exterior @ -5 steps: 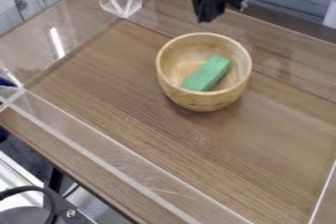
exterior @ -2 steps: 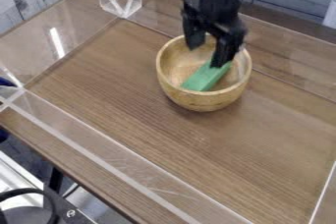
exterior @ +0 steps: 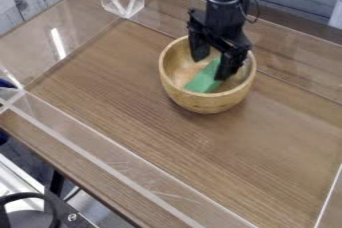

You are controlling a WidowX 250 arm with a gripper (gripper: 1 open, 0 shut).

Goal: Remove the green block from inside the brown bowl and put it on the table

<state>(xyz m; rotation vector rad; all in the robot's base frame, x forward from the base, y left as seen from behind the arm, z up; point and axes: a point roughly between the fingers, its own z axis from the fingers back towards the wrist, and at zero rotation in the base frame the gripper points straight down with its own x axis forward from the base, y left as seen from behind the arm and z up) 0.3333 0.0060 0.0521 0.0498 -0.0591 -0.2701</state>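
Wood-grain table [exterior: 107, 102] carries your brown bowl [exterior: 181, 87]; inside it lies the green block [exterior: 203, 76], a flat bright bar, tilted against the wall. Your gripper [exterior: 214, 64] reaches into the bowl, jaws spread, straddling the block.

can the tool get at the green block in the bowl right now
Probably yes. The tool hangs open, pointing down into the wooden bowl, its fingers either side of the green block. Nothing covers the block; only the bowl's wall is close.

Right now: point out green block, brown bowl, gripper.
green block [exterior: 203, 78], camera view, visible lower end.
brown bowl [exterior: 187, 98], camera view, front outer wall.
gripper [exterior: 215, 63], camera view, midway between open fingertips.
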